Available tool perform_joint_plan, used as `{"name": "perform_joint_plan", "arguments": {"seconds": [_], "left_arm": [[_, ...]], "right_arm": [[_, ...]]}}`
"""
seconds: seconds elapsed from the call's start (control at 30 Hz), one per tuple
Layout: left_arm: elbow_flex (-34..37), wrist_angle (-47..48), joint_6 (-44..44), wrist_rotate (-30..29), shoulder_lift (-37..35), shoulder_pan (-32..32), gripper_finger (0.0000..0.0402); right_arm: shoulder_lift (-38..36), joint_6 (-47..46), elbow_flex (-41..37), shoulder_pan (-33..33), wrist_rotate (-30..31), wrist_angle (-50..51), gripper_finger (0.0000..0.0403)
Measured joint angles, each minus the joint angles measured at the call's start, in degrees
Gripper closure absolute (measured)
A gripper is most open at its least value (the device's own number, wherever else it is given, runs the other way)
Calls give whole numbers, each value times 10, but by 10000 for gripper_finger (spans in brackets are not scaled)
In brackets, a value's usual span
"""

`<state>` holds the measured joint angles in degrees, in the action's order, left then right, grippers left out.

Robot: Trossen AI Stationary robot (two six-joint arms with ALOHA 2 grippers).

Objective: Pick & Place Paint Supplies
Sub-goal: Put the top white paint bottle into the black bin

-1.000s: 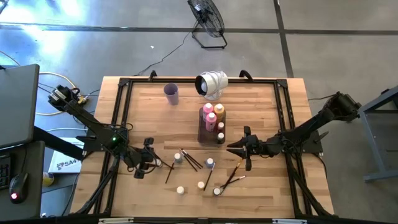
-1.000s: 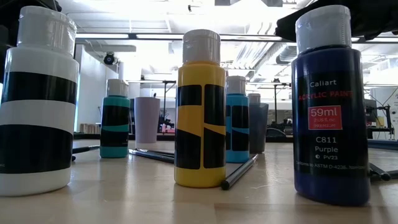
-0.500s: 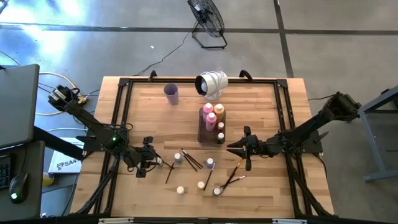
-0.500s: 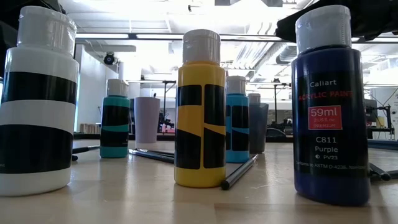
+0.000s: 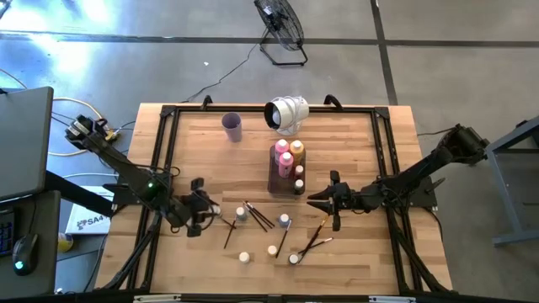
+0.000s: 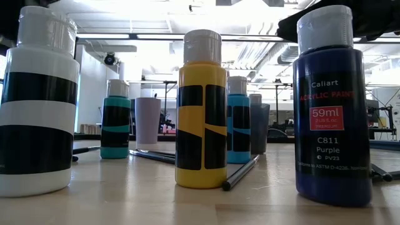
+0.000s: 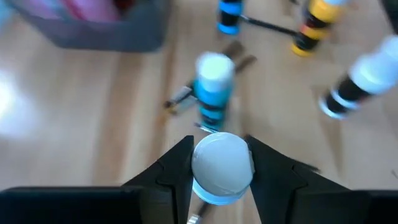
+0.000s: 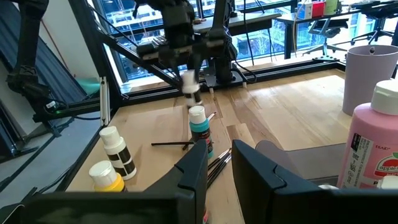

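A small white-capped paint bottle is pinched between the two dark fingers of the left gripper, and in the right wrist view it is seen hanging clear of the pale wooden table, so the step in hand is judged to be a carry after a pick. The clear grey rectangular tray, already holding a larger pink bottle and an orange one at its far end and small capped bottles at its near end, is taken to be the goal, off towards the table's middle. The next move calls for a level carry at a height that clears the teal white-capped bottle and the thin dark-handled paintbrushes lying just beside the gripper's path, then a descent into an unfilled part of the tray. The right gripper waits close beside the tray's near end with its fingers nearly together and nothing between them; room there is tight. Open board lies between the left gripper and the lilac purple cup, well apart from the black frame at the table's edge.
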<state>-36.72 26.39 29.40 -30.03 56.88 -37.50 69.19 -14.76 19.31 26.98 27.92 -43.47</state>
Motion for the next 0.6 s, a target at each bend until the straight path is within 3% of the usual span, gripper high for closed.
{"name": "perform_joint_plan", "arguments": {"seconds": [0.2, 0.47, 0.6], "left_arm": [[-67, 51, 8, -67, 0, 20, 275], [-126, 41, -30, -63, 12, 140, 275], [-145, -21, -87, -33, 34, 197, 275]], "right_arm": [[0, 0, 0, 2, 0, 0, 339], [0, 29, 0, 11, 0, -1, 339], [-2, 51, 0, 31, 0, -4, 339]]}}
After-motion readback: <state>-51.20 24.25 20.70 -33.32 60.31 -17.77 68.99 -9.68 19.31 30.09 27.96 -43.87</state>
